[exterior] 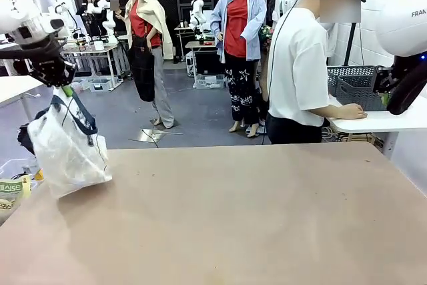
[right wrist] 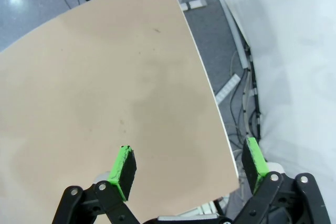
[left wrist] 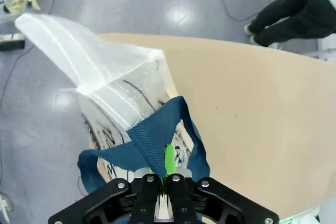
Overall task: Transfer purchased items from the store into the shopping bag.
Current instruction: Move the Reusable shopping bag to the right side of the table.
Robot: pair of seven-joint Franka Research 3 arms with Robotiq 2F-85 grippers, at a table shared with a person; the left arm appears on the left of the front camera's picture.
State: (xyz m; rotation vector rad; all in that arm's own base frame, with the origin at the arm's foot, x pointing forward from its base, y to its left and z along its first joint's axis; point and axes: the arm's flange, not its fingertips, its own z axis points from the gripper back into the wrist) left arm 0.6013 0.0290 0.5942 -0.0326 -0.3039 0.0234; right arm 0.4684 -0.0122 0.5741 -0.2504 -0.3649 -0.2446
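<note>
The shopping bag (exterior: pixel 67 146), translucent white with navy handles, hangs at the table's left edge with its bottom resting on the tabletop. My left gripper (exterior: pixel 64 87) is above it, shut on a navy handle strap (left wrist: pixel 157 145), as the left wrist view shows between its fingers (left wrist: pixel 169 161). The store, a dark grey mesh basket (exterior: pixel 355 83), stands on a white side table (exterior: pixel 393 121) at the far right, next to the person. My right gripper (right wrist: pixel 189 161) hovers open with nothing in it over the table's corner (right wrist: pixel 105 87). The purchased items are out of view.
A person in a white shirt (exterior: pixel 303 65) stands at the far right side, one hand (exterior: pixel 351 113) flat on the white side table. Cables (right wrist: pixel 247 93) run along the floor beside the table's edge. My right arm (exterior: pixel 407 28) hangs high at the right.
</note>
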